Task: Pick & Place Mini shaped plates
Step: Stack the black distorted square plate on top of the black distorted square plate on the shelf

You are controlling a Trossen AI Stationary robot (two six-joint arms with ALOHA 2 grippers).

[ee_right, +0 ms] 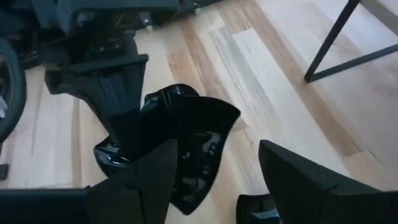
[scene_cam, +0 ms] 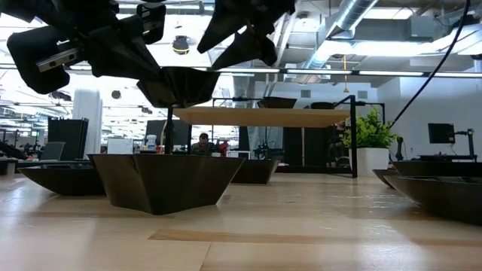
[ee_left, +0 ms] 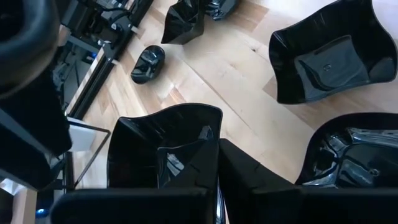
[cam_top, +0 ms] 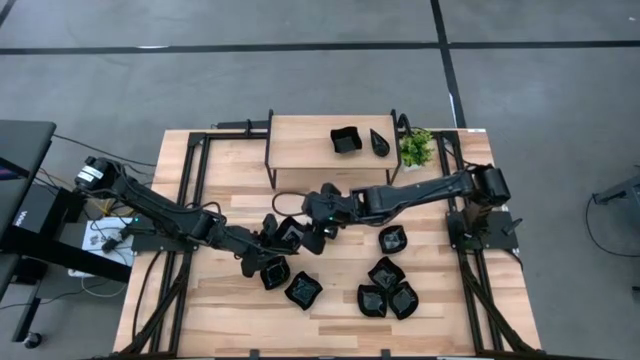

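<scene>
Near the middle of the worktop (cam_top: 230, 300) the two arms meet over one square plate (cam_top: 291, 234), and the coming move turns on who holds it. The left end effector (cam_top: 275, 240) comes in from the left and pinches the plate's rim: its wrist view shows a finger (ee_left: 193, 168) inside the dish with the wall between the pair. The low view shows this plate lifted clear of the wood, tilted little. The right end effector (cam_top: 322, 235) reaches in from the right and sits just beside the plate's right edge; its wrist view shows its fingers (ee_right: 149, 174) spread wide with the plate ahead of them and partly between, not yet gripped. So the plate lies to the right end effector's left, touching only the left one, and a handover looks likely. The raised shelf (cam_top: 300, 135) at the far side already carries two plates (cam_top: 346, 140), beside a potted plant (cam_top: 417, 148). Other plates (cam_top: 385, 275) rest on the near right of the worktop.
</scene>
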